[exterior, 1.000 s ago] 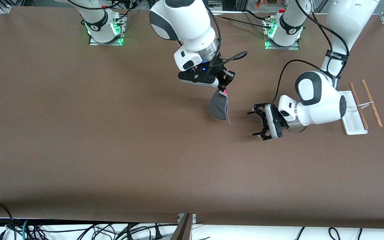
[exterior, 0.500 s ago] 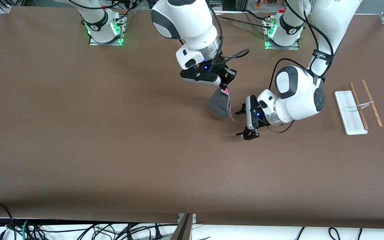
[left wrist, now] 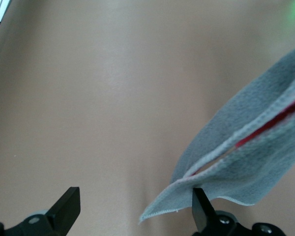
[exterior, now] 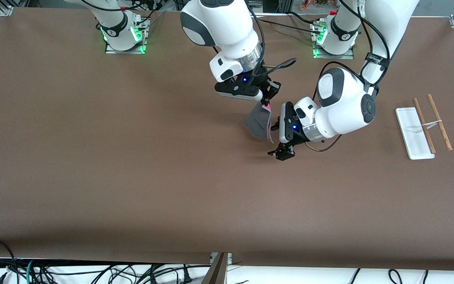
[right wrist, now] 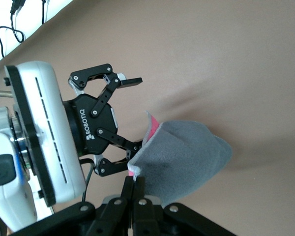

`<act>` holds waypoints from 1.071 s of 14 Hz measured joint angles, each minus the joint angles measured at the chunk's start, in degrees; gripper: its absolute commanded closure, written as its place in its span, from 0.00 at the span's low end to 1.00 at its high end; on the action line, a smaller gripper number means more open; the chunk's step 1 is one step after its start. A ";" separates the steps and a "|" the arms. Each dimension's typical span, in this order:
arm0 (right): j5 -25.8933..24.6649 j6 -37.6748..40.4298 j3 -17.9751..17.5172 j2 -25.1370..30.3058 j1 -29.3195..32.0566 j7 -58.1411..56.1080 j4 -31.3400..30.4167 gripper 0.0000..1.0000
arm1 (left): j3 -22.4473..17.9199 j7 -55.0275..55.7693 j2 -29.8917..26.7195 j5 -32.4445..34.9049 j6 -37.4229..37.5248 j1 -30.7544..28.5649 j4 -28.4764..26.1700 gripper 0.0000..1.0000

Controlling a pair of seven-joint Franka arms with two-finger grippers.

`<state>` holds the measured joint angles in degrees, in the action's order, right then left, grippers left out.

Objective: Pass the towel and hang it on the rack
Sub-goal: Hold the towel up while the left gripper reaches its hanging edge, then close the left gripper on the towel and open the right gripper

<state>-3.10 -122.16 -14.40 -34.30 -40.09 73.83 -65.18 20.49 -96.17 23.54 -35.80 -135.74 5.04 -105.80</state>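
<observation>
My right gripper is shut on the top corner of the towel, which hangs folded, grey outside with pink inside, over the middle of the table. In the right wrist view the shut fingertips pinch the towel. My left gripper is open beside the towel's lower edge, on the side toward the rack. In the left wrist view the towel's corner lies between the open fingers, close to one finger. The open left gripper also shows in the right wrist view. The rack stands at the left arm's end of the table.
The rack's two wooden rods slant above its white base. Both arm bases stand along the table's back edge. Cables hang below the table's front edge. The brown tabletop bears nothing else.
My left arm has swung away from the rack toward the hanging towel, and its open fingers now flank the towel's lower corner. My right gripper has held the towel almost still.
</observation>
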 measured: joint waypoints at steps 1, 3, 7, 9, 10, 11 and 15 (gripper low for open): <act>0.00 0.00 0.01 -0.04 0.00 0.00 0.00 1.00 | 0.02 -0.03 0.01 0.68 0.26 0.18 -0.21 0.00; 0.00 -0.03 0.01 -0.08 0.00 0.00 0.00 1.00 | 0.07 -0.03 0.03 1.96 1.99 0.27 -0.53 0.01; 0.00 -0.07 0.05 -0.08 0.00 0.00 0.00 1.00 | 0.06 -0.16 0.04 3.53 4.86 0.26 -0.63 0.53; 0.00 -0.08 0.08 -0.08 0.00 0.00 0.00 1.00 | 0.07 -0.19 0.01 4.62 6.46 0.21 -0.63 0.72; 0.00 -0.08 0.09 -0.08 0.00 0.00 0.00 1.00 | 0.05 -0.20 -0.02 4.96 7.11 0.10 -0.62 0.84; 0.00 -0.09 0.10 -0.08 0.00 0.00 0.00 1.00 | 0.01 -0.22 -0.06 5.15 7.70 -0.05 -0.61 0.94; 0.00 -0.12 0.19 -0.08 0.00 0.00 0.00 1.00 | -0.10 -1.04 -1.13 5.44 9.74 -0.94 -0.56 1.00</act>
<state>-3.10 -122.28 -14.21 -34.37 -40.09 73.83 -65.18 20.39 -97.21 22.42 -30.36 -125.99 4.10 -106.36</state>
